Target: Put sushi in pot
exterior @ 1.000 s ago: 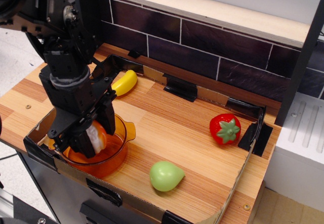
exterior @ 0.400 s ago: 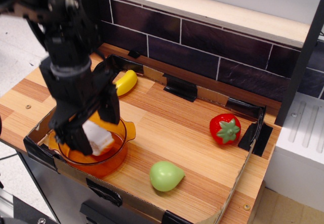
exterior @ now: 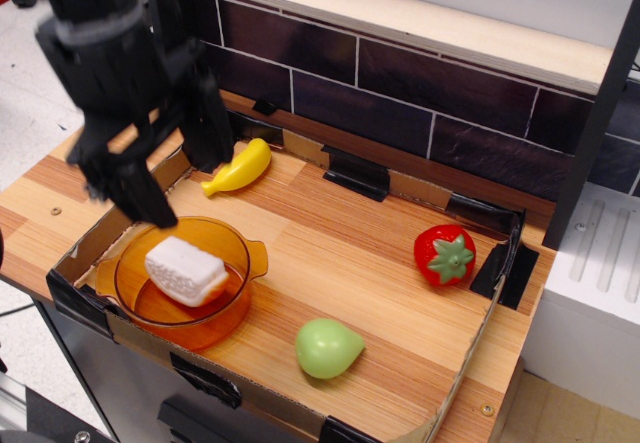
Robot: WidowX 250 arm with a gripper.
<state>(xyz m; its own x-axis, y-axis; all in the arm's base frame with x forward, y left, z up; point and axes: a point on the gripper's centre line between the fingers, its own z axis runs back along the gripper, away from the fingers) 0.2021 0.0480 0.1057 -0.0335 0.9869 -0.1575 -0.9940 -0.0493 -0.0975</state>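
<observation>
The sushi (exterior: 185, 271), a bumpy white rice block, lies inside the translucent orange pot (exterior: 235, 303) at the front left of the tray; a bit of its orange layer shows at the lower right edge. My black gripper (exterior: 180, 168) hangs above and behind the pot, clear of it. Its two fingers (exterior: 145, 195) stand apart, open, with nothing between them.
A yellow banana toy (exterior: 240, 166) lies behind the pot. A green pear-shaped toy (exterior: 327, 348) sits at the front, a red strawberry (exterior: 444, 254) at the right. A low cardboard wall (exterior: 470, 353) with black clips rims the wooden board. A dark tiled wall stands behind.
My gripper let go of the sushi, which now rests in the pot, and rose almost straight up with its fingers apart.
</observation>
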